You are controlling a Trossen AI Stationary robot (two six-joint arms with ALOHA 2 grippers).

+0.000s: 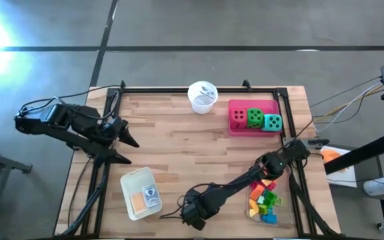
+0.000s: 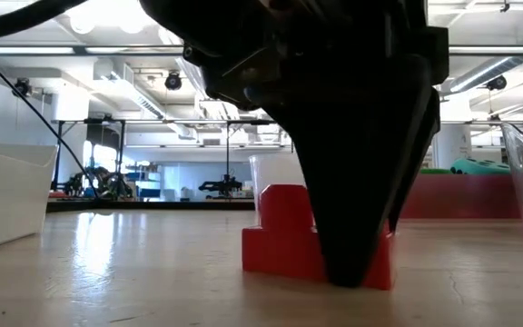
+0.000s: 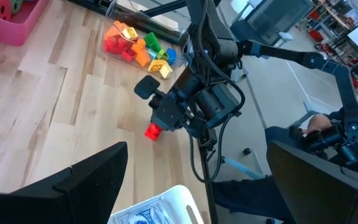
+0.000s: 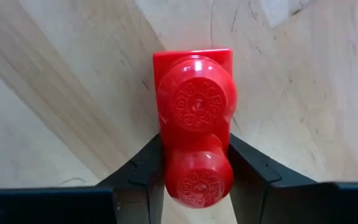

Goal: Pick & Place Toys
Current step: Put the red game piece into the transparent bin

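Wooden counter (image 1: 179, 143) planks are being pressed by a red brick (image 4: 194, 134) lying flat near the front edge, studs facing up, its long axis running between the right end effector (image 4: 194, 180) fingers, which are being clenched against its sides. Left end effector (image 1: 129, 150) is being held spread apart, at the counter's left edge.

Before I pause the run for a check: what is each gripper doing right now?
Left gripper: open, holding nothing, at the table's left edge.
Right gripper: closed on the red brick, which sits on the table.
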